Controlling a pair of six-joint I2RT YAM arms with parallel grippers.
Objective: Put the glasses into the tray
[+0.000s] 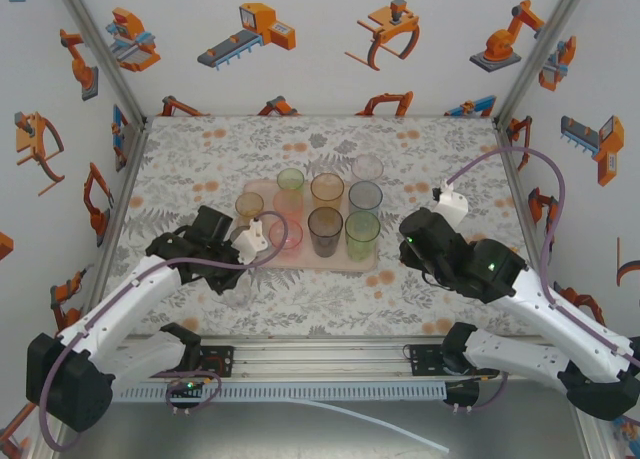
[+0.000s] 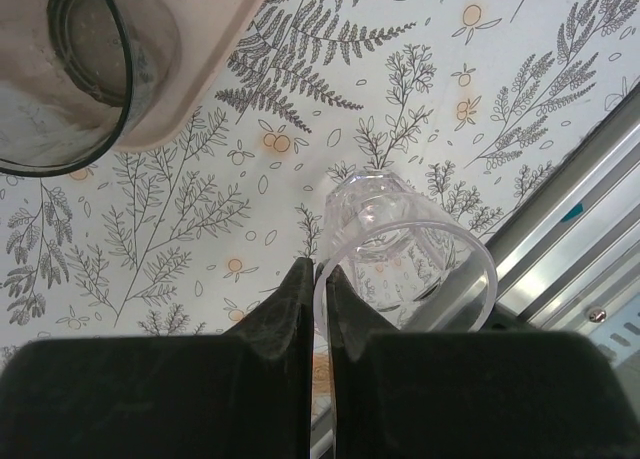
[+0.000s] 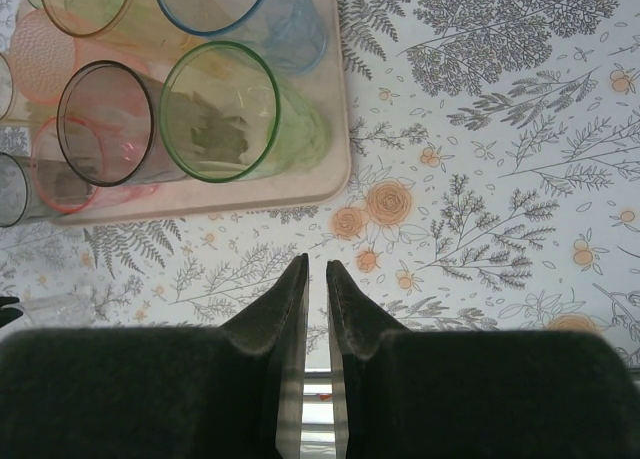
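Glasses [image 3: 220, 109] start nearest with a clear tumbler [image 2: 400, 244], its rim pinched between the closed jaws of the left gripper [image 2: 322, 274], just off the near left corner of the tray [image 1: 305, 262] above the patterned worktop [image 1: 200, 169]. The right gripper [image 3: 316, 269] hangs off the tray's near right corner, jaws nearly together with nothing between. On the tray, mid-worktop, a short pink glass [image 1: 285, 236], a smoky glass [image 1: 325, 229] and a green glass [image 1: 362, 234] line the near edge. An amber glass [image 1: 249, 205], an orange glass [image 1: 326, 189] and a blue glass [image 1: 365, 196] stand behind. Another clear glass [image 1: 367, 166] stands by the tray's far right corner.
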